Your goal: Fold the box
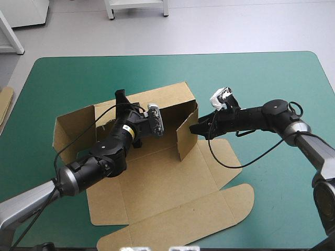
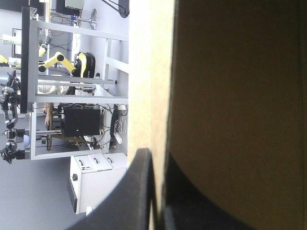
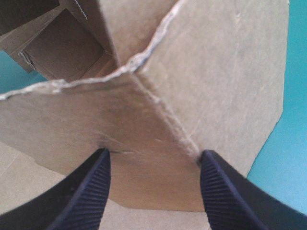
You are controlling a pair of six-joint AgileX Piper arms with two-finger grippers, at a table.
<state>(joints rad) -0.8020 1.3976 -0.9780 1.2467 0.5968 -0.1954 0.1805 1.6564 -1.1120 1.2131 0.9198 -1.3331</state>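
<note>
The brown box (image 1: 157,178) lies in the middle of the teal-green table, partly raised. Its back wall (image 1: 170,99) stands upright, and a short side flap (image 1: 186,138) stands at its right end. My left gripper (image 1: 122,97) is at the back wall's top edge, and in the left wrist view this left gripper (image 2: 156,160) is shut on the board's edge. My right gripper (image 1: 192,128) reaches in from the right against the side flap. In the right wrist view the right gripper (image 3: 153,155) is open, both fingertips touching the flap's outer face (image 3: 144,120).
A left flap (image 1: 73,128) is half raised. The wide lid panel with rounded tabs (image 1: 209,209) lies flat and reaches almost to the table's front edge. An edge of more brown board (image 1: 4,104) shows at the table's left edge.
</note>
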